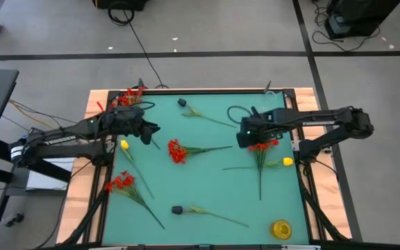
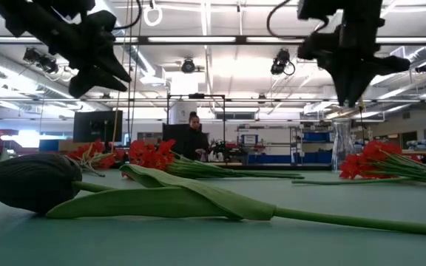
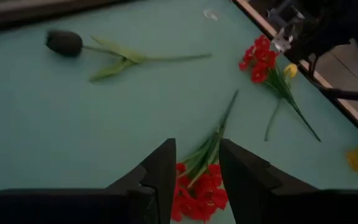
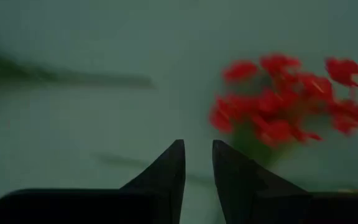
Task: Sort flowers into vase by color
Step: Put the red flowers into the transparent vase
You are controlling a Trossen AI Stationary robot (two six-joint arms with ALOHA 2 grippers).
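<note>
Two arms hang over your green surface (image 1: 207, 198) in the high view: the left tool (image 1: 151, 130) sits above the mat's left-centre, just beside a red flower (image 1: 178, 151) lying mid-mat with its stem running right, and the right tool (image 1: 242, 139) hovers at the right-centre, right next to another red flower (image 1: 263, 146) whose stem runs down the mat. You also see a red bunch (image 1: 120, 182) at lower left, a yellow flower (image 1: 124, 145) near the left arm, a second yellow flower (image 1: 287, 162) by the right edge, a dark-headed flower (image 1: 182, 103) near the top and another dark-headed flower (image 1: 177, 210) near the bottom, more red blooms (image 1: 127, 97) at the top-left corner, and a yellow object (image 1: 281, 228) at lower right. From the low view, both tools are raised clear of the surface, the left tool (image 2: 98, 74) high at one side and the right tool (image 2: 350, 96) pointing down over red blooms (image 2: 368, 161); the dark head (image 2: 32, 182) lies closest to you, a clear vase (image 2: 342, 145) stands at the back, and a person (image 2: 195, 133) shows in the room beyond. Through the left wrist view, your left tool (image 3: 196, 168) stands slightly spread and empty above the red flower (image 3: 197, 190), pinching nothing. Through the right wrist view, the right tool (image 4: 197, 165) shows a narrow gap between its fingers (image 4: 166, 174), holding nothing, with red blooms (image 4: 284, 99) beyond it on the mat.
</note>
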